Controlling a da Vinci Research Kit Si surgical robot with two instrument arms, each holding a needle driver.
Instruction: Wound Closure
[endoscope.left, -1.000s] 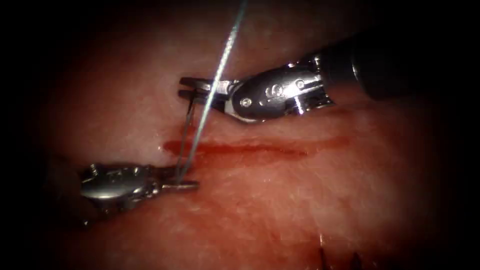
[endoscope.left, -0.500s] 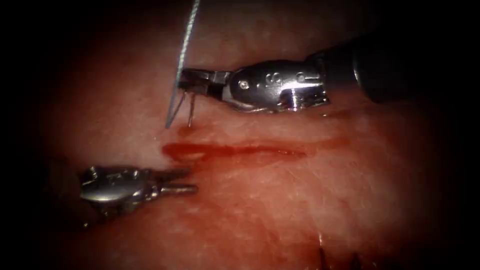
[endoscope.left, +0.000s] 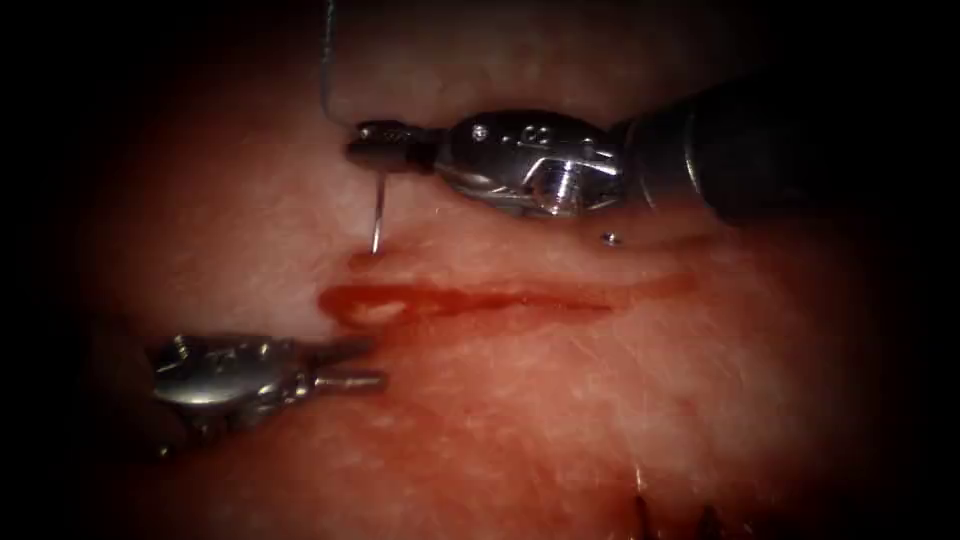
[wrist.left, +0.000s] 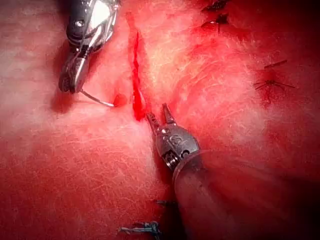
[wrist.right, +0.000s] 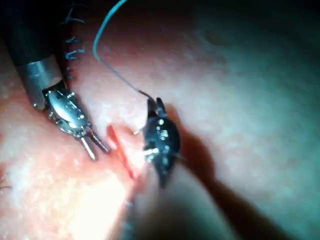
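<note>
Right gripper (endoscope.left: 368, 148) is clamped on the needle (endoscope.left: 378, 212) near its thread end, jaws closed. The needle hangs below the gripper and its tip meets the tissue (endoscope.left: 620, 400) at a small red spot just above the left end of the cut (endoscope.left: 470, 298). In the left wrist view the curve runs from that gripper (wrist.left: 70, 82) to the same spot by the cut (wrist.left: 135, 75), tip at or just in the surface; how deep, can't tell. Thread (endoscope.left: 325, 60) leaves the needle's back end at the gripper and goes straight up out of frame; the right wrist view shows it arcing away from the gripper (wrist.right: 155, 105) as a loose blue line (wrist.right: 107, 55). Versus a second ago: the right gripper has shifted left and rolled, the needle has swung from spanning the cut to standing tip-down on the upper edge, and the thread has cleared off the cut. Left gripper (endoscope.left: 360, 365) sits below the cut's left end, jaws narrowly apart, holding nothing, resting close to the tissue; same place as before. Step in hand, as I read it: setting the needle tip for a bite on the upper edge at the cut's left end. Next move likely calls for wrist rotation along the needle's curve so the tip follows its arc, with the left gripper positioned at the lower edge to receive. Older stitches (wrist.left: 272, 82) sit well off to the side.
</note>
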